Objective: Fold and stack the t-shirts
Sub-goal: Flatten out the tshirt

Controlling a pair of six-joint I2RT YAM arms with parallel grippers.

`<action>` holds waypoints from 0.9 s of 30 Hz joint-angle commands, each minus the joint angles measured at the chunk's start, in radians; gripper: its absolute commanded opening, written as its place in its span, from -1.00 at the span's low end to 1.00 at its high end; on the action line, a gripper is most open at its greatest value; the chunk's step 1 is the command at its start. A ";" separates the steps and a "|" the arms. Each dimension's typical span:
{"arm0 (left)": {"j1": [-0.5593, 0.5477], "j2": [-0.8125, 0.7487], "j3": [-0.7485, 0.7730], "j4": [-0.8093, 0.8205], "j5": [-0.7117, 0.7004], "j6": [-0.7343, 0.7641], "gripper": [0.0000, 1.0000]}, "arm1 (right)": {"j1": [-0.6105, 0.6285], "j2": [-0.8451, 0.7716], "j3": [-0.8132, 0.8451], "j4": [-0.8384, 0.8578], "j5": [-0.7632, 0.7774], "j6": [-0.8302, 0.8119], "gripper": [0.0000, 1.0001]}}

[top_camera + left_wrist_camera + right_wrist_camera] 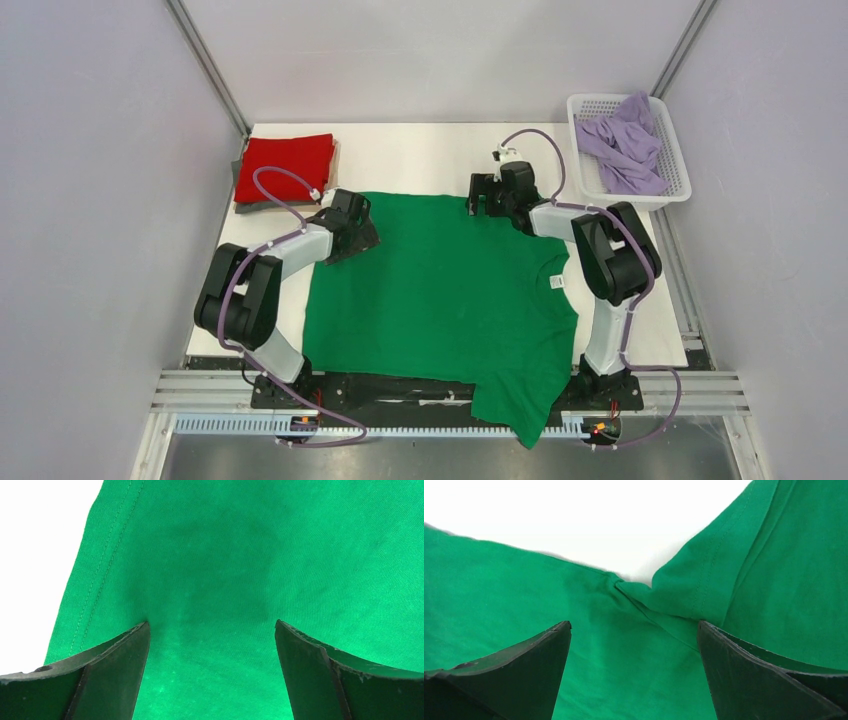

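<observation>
One bright green short-sleeved cloth t-shirt [440, 290] lies spread flat across the middle of the white table [420, 150] in the top view. Its neck points right, and one sleeve drapes over the near edge between the arm bases. Its small white neck tag [556, 283] is too tiny to read. At the far left corner sits a folded red t-shirt [285, 162], covering all but a sliver of a grey folded cloth [240, 196] beneath it. Crumpled lavender t-shirts [625, 150] fill the white plastic mesh basket [681, 170] at far right; how many cannot be told. The left tool [352, 228] is at the green shirt's far left corner and the right tool [492, 195] at its far edge. From above, the fingers of both are visible.

Left wrist view: the left tool's two fingers [120, 665] stand wide apart, holding nothing, over green cloth beside a stitched hem.

Right wrist view: the right tool's fingers [524, 670] are likewise spread and empty, over the puckered seam where sleeve meets body.
</observation>
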State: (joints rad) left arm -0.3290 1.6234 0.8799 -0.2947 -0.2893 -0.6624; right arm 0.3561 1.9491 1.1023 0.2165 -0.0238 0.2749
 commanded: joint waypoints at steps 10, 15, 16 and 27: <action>0.003 0.000 0.010 -0.038 -0.030 0.035 0.99 | 0.013 0.192 0.170 0.333 -0.077 0.060 0.96; 0.002 0.000 0.011 -0.041 -0.031 0.035 0.99 | 0.026 0.334 0.419 0.357 -0.100 0.080 0.96; 0.003 0.001 0.011 -0.042 -0.031 0.034 0.99 | 0.026 0.361 0.472 0.351 -0.110 0.085 0.96; 0.002 -0.068 0.020 -0.064 -0.030 0.023 0.99 | 0.023 0.039 0.304 0.076 -0.020 -0.155 0.96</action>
State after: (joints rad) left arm -0.3286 1.6176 0.8814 -0.3161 -0.2916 -0.6609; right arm 0.3824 2.2005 1.5303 0.4004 -0.1173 0.2321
